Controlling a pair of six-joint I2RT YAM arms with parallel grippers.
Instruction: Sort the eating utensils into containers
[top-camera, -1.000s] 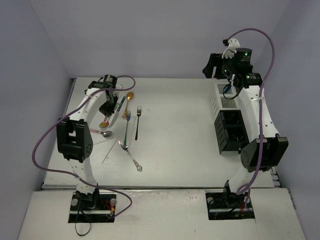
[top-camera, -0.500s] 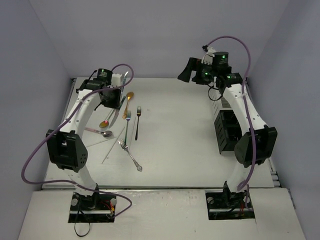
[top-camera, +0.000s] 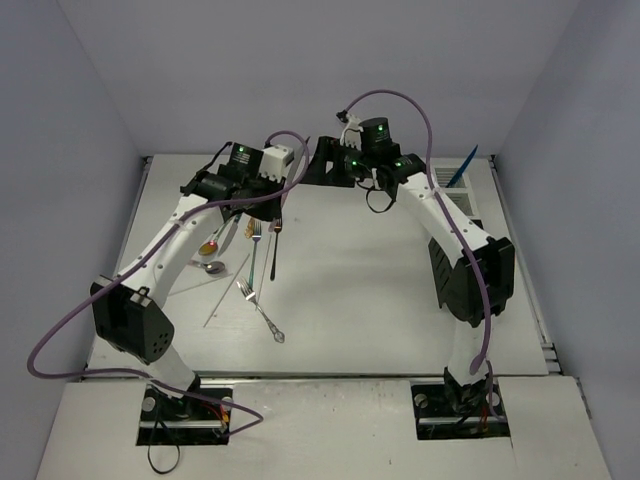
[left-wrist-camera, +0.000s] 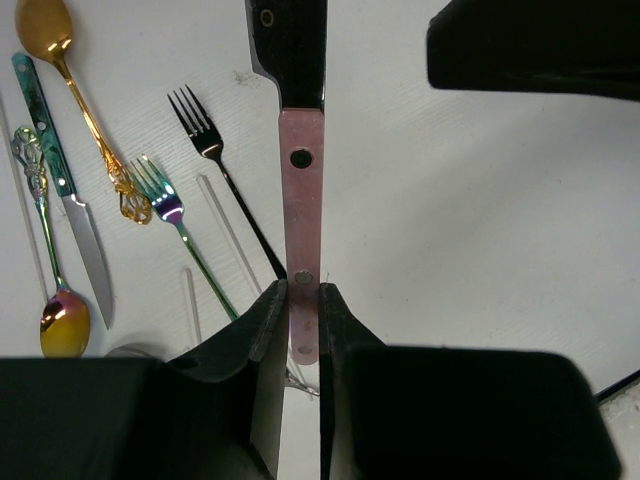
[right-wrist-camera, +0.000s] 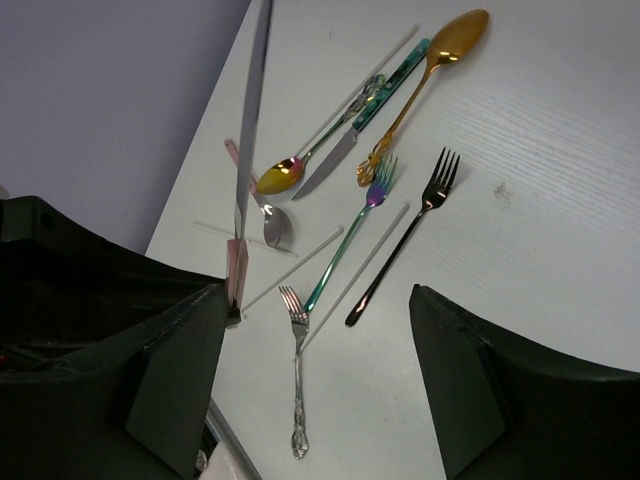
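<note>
My left gripper (left-wrist-camera: 303, 300) is shut on the pink handle of a table knife (left-wrist-camera: 302, 200) and holds it above the table at the back middle (top-camera: 295, 172). My right gripper (right-wrist-camera: 320, 310) is open just to the right of it (top-camera: 318, 165). The knife (right-wrist-camera: 250, 130) stands beside its left finger (right-wrist-camera: 170, 370). On the table lie a gold spoon (right-wrist-camera: 455, 35), a teal-handled knife (left-wrist-camera: 50, 150), a dark fork (right-wrist-camera: 400, 240), an iridescent fork (right-wrist-camera: 350, 230), a silver fork (right-wrist-camera: 297, 370), a silver spoon (right-wrist-camera: 270, 225) and pale sticks (right-wrist-camera: 290, 270). The white box (top-camera: 445, 185) holds a blue knife (top-camera: 463, 165).
The black box (top-camera: 438, 262) stands in front of the white one at the right, mostly hidden by my right arm. An iridescent spoon (left-wrist-camera: 62, 325) lies by the teal-handled knife. Purple cables (top-camera: 290, 140) loop over both wrists. Walls close in at the back and sides.
My left arm has carried the knife right, to the back middle. My right arm has swung left from over the boxes, and the blue knife in the white box now shows.
</note>
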